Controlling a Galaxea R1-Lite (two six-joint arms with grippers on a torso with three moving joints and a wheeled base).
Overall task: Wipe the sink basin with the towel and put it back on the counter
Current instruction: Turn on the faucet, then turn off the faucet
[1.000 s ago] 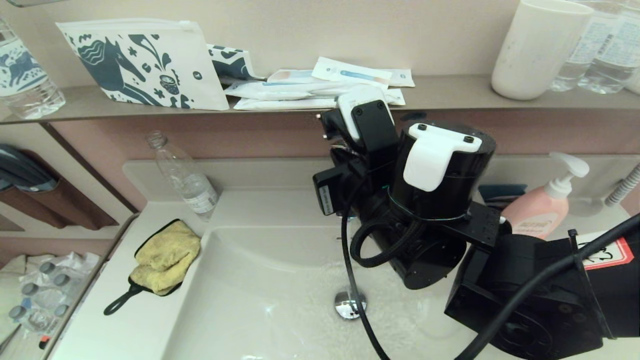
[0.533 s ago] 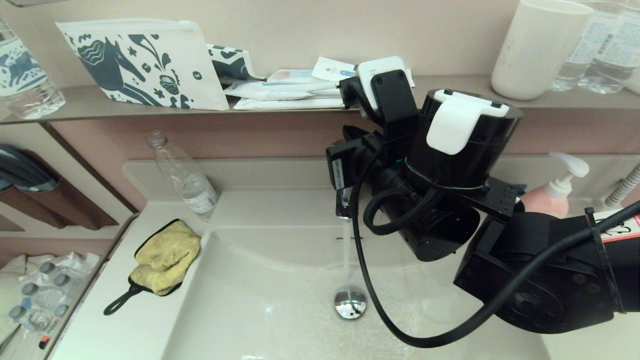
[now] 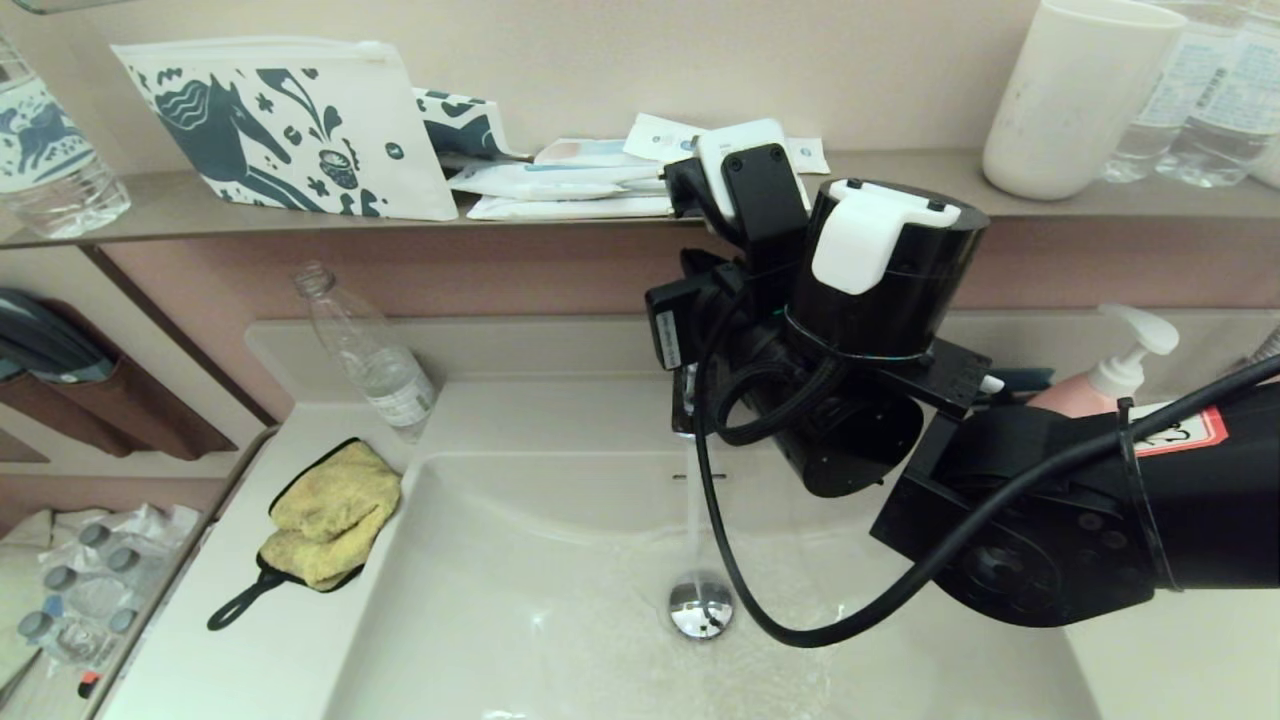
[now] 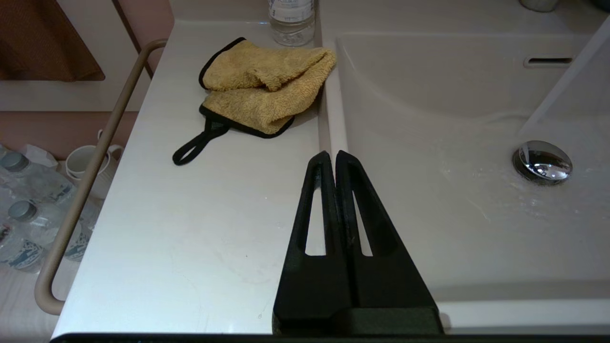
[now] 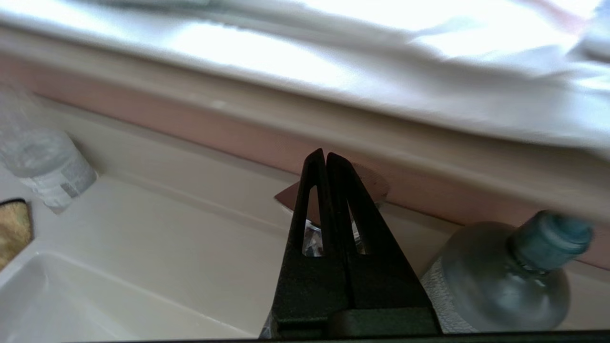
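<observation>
The mustard-yellow towel (image 3: 330,510) (image 4: 262,90) lies folded on the cream counter (image 3: 250,650) (image 4: 190,228), left of the sink basin (image 3: 520,600) (image 4: 429,143), its black loop pointing toward the front. Water runs from the spout (image 3: 688,405) onto the chrome drain plug (image 3: 700,607) (image 4: 542,159). My right gripper (image 5: 324,155) is shut and empty, over the tap at the back of the basin; in the head view the wrist hides its fingers. My left gripper (image 4: 332,155) is shut and empty above the counter's edge by the basin, short of the towel.
A clear plastic bottle (image 3: 375,360) (image 4: 291,16) stands behind the towel. A pink pump bottle (image 3: 1100,395) sits at the right of the basin. The grey-brown shelf holds a printed pouch (image 3: 290,130), sachets and a white cup (image 3: 1075,95). A rail (image 4: 90,176) runs along the counter's left side.
My right wrist has shifted slightly left. A stream of water shows under the spout now. The towel has not moved.
</observation>
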